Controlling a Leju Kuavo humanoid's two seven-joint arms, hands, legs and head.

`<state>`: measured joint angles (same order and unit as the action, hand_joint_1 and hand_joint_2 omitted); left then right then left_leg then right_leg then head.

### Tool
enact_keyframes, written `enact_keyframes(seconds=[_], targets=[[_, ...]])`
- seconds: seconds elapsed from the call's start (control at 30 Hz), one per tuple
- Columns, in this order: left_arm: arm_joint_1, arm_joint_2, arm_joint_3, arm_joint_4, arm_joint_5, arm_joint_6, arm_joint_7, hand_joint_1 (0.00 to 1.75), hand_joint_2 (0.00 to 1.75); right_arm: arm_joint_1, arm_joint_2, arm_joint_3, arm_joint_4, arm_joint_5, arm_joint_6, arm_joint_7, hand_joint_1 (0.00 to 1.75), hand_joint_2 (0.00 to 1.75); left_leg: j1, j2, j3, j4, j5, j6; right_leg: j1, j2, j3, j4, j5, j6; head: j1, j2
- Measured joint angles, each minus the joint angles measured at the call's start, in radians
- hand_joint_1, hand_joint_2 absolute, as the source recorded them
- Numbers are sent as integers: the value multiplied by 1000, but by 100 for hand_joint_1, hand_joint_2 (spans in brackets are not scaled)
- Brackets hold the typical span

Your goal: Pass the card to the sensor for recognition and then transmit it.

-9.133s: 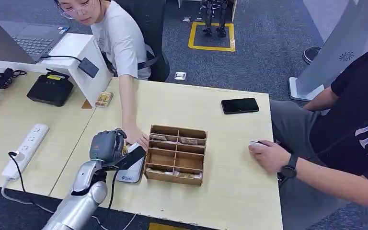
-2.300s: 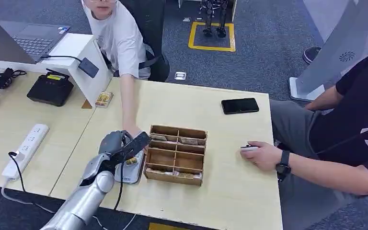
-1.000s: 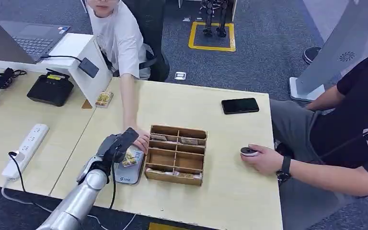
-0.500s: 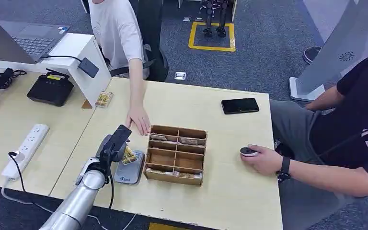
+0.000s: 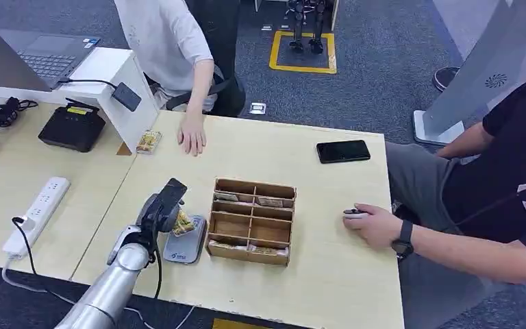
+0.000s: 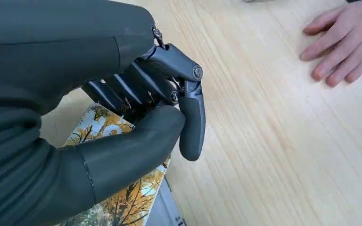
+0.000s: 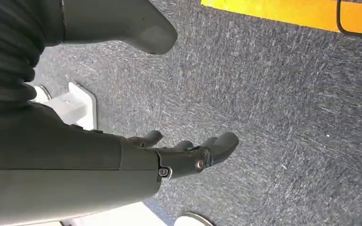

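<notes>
My left hand [image 5: 162,205] hovers near the table's front left, just left of the wooden box. It pinches a card [image 5: 183,223] printed with yellow autumn trees between thumb and curled fingers [image 6: 188,117]. The card [image 6: 127,202] lies tilted over the flat grey sensor pad [image 5: 181,251], whose edge [image 6: 167,214] shows under it. Whether the card touches the pad I cannot tell. My right hand [image 7: 188,150] hangs over grey carpet, fingers apart, holding nothing.
A person's hand [image 5: 192,137] rests flat at the table's far edge. A divided wooden box [image 5: 252,221] with cards stands right of the sensor. A black phone [image 5: 342,151] lies far right. Another person's hand [image 5: 377,225] rests on the right side. A power strip [image 5: 35,214] lies left.
The person's hand has drawn back from the card and box to the table's far edge. My left hand stays over the sensor with the card, but has lowered and turned.
</notes>
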<state>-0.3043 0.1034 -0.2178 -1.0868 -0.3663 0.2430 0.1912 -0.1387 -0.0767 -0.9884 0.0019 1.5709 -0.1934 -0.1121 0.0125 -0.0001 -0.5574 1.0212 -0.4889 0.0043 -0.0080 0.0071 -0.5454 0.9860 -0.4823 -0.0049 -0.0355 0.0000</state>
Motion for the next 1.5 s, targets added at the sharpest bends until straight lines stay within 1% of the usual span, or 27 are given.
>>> enact_keyframes(seconds=[0.1,0.27,0.37,0.57,0.67,0.73,1.0,1.23,1.5], targets=[[-6,10,-3,0,-33,-11,14,175,175,-2,0,0,0,0,3,3,0,175,0,0,0,0,0,0,0,0,0,0,0,0,0,0],[-14,16,-5,0,-44,-13,19,175,175,-3,0,0,0,0,3,4,0,175,0,0,0,0,0,0,0,0,0,0,0,0,0,0],[-20,23,-17,1,-106,-14,42,175,175,-5,0,0,0,0,3,7,0,175,0,0,0,0,0,0,0,0,0,0,0,0,0,0],[-23,23,-25,0,-221,-1,30,175,175,-6,1,-1,0,0,3,6,0,175,0,0,0,0,0,0,0,0,0,0,0,0,0,0],[-24,22,-30,0,-294,-3,50,175,175,-6,2,-1,0,0,3,6,0,175,0,0,0,0,0,0,0,0,0,0,0,0,0,0],[-24,22,-30,0,-328,-12,51,175,175,-6,2,-1,0,0,3,7,0,175,0,0,0,0,0,0,0,0,0,0,0,0,0,0],[-25,22,-30,0,-359,-24,51,175,175,-6,4,-6,0,0,3,7,0,175,0,0,0,0,0,0,0,0,0,0,0,0,0,0],[-26,23,-31,-3,-441,-44,48,175,175,-6,6,-6,0,0,3,7,0,175,0,0,0,0,0,0,0,0,0,0,0,0,0,0],[-27,22,-32,-11,-470,-56,38,175,175,-6,6,-6,0,0,3,3,0,175,0,0,0,0,0,0,0,0,0,0,0,0,0,0]])
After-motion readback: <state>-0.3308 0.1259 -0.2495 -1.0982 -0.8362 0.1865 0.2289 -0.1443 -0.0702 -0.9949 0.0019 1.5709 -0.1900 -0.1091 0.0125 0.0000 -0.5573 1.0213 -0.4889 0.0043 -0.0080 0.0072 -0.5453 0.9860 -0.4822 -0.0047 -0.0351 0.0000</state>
